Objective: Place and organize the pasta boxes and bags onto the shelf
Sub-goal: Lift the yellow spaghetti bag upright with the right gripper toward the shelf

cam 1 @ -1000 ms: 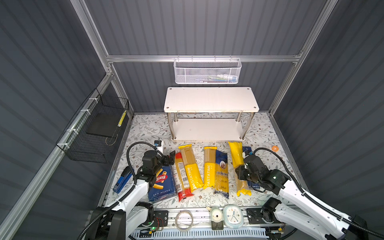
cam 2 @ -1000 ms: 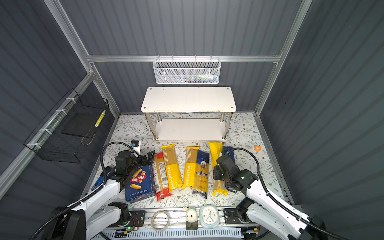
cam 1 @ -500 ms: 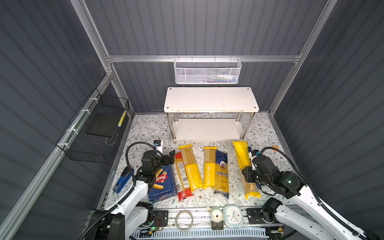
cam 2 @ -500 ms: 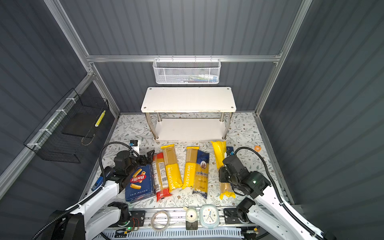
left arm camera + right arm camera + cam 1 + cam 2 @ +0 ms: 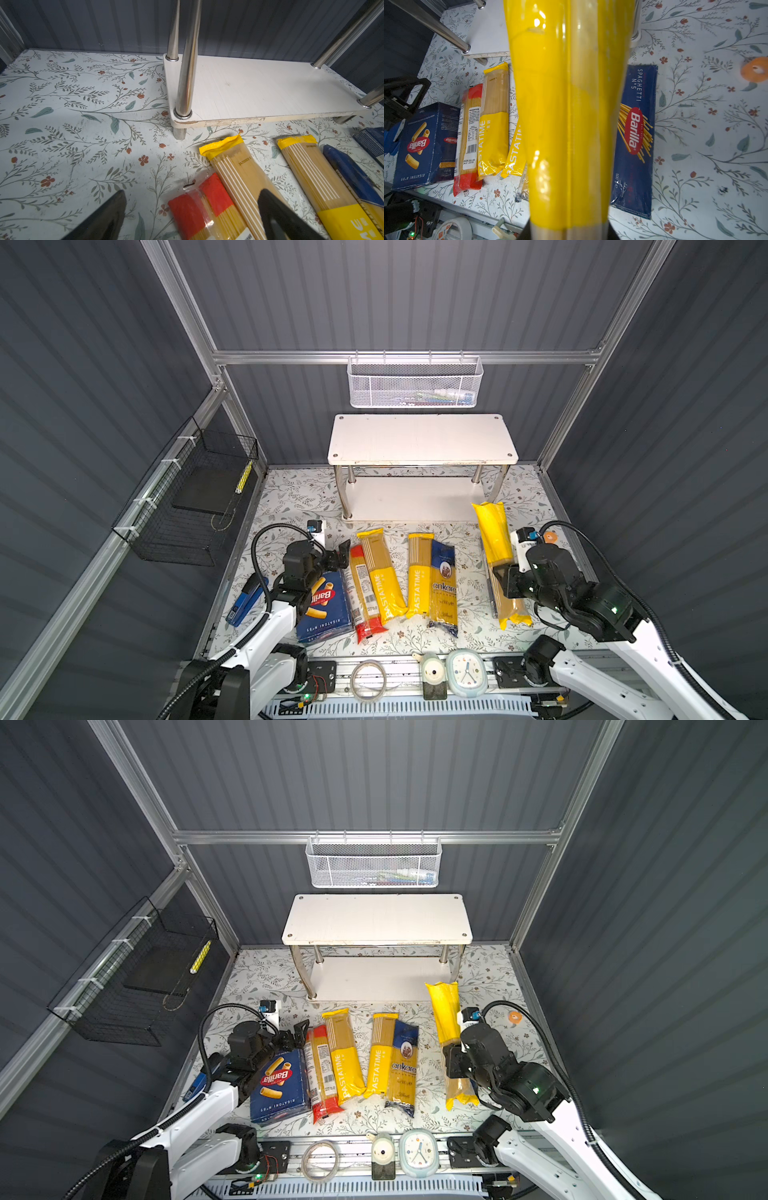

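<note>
My right gripper (image 5: 505,578) is shut on the yellow-ended bag (image 5: 493,537) near its middle and holds it off the floor, far end over the front right corner of the shelf's lower board (image 5: 411,499). Under it lies the spaghetti box (image 5: 636,135). My left gripper (image 5: 193,199) stands open, holding nothing, above the red-ended bag (image 5: 363,593), at the far end of the rigatoni box (image 5: 326,605). Two PASTATIME bags (image 5: 382,576) (image 5: 419,576) and the ankara bag (image 5: 444,585) lie side by side mid-floor. The shelf (image 5: 422,437) has nothing on either board.
A white mesh basket (image 5: 413,383) hangs on the back wall above the shelf. A black wire basket (image 5: 195,506) hangs on the left wall. A blue tool (image 5: 245,601) lies left of the rigatoni box, an orange ring (image 5: 550,536) at the right. Clock (image 5: 465,668) and tape roll (image 5: 368,680) sit at the front rail.
The right gripper has lifted the yellow-ended bag off the floor and carried it right and toward the shelf, over the spaghetti box. The left arm has hardly moved.
</note>
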`<state>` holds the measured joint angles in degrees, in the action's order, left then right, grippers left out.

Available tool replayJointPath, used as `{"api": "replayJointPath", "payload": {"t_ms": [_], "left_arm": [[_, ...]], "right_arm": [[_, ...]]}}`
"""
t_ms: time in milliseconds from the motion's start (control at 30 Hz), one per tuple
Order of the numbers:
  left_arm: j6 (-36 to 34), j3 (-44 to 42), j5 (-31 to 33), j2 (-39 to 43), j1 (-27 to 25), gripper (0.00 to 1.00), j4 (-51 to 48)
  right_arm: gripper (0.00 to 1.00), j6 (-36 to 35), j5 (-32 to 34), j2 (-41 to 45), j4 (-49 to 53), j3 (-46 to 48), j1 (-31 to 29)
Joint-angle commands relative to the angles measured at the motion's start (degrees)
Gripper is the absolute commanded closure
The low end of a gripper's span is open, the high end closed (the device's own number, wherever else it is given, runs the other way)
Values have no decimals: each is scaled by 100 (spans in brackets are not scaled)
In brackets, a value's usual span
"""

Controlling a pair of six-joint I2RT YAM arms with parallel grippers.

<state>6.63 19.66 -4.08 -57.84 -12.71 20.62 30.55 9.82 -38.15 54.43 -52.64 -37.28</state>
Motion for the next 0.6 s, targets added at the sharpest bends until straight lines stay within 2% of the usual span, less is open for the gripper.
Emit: {"api": "replayJointPath", "payload": {"t_ms": [0,567], "left_arm": [[-22,2,-67,92,-21,0,29],[-13,-1,-61,95,-21,0,30]], "right_arm": [[100,-239,269,39,-456,-440,-16],[100,-833,314,-487,-820,-1556,-8]]}}
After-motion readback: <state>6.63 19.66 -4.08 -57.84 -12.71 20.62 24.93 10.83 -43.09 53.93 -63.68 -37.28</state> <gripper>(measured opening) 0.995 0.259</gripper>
